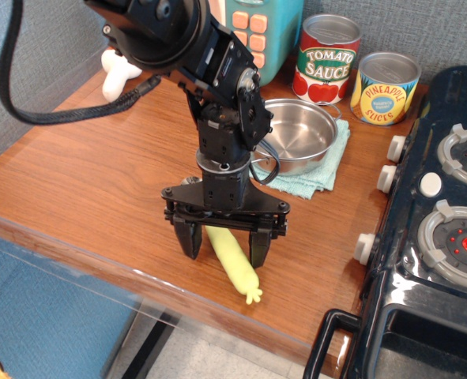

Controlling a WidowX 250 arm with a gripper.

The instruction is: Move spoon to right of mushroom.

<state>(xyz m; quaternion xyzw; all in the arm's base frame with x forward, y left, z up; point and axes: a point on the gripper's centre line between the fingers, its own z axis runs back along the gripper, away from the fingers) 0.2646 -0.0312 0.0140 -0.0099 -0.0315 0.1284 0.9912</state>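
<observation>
At the far left rear of the wooden tabletop, the mushroom is being shown only in part: its white stem is visible beside the arm's black cable, while the cap is being hidden by the arm.

Toward the middle front, the gripper is being held low over the table with its two black fingers spread apart, one on each side of the spoon. The spoon's pale yellow-green handle is lying between them, angled toward the front edge with its nub pointing down and to the right; the metal bowl is being hidden beneath the gripper. Whether the fingers are touching the handle cannot be told, but no firm grasp is being shown.

Further right, a steel bowl is being kept on a teal cloth, with a tomato sauce can and a pineapple slices can behind it, and a toy stove at the right edge.

The task is judged to be at an early stage: the spoon is lying well apart from the mushroom, so gripping, lifting, carrying to the rear and setting down at the mushroom's right are all being left undone.
</observation>
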